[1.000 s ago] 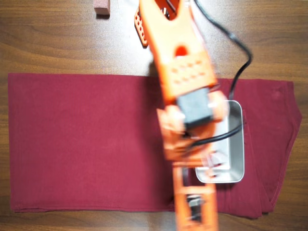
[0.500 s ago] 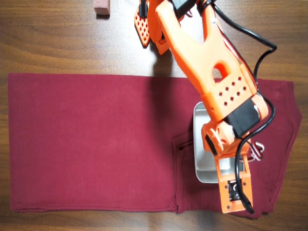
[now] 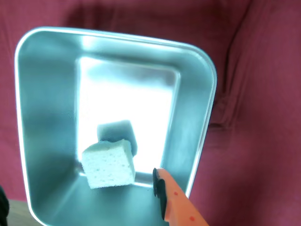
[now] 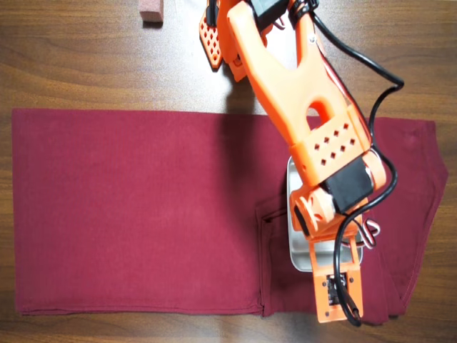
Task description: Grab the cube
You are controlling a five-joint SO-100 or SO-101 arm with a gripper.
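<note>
The cube is a small pale, sponge-like block. It lies inside the metal tray, near the tray's lower end in the wrist view, with its reflection on the shiny floor behind it. My gripper hangs over the tray. One orange finger with a dark pad shows just right of the cube, apart from it. No second finger stands next to it, so the jaws are apart and hold nothing. In the overhead view the arm covers most of the tray, and the cube is hidden.
The tray stands on a dark red cloth spread over a wooden table. A reddish-pink block lies at the table's top edge, left of the arm's base. The cloth is wrinkled beside the tray.
</note>
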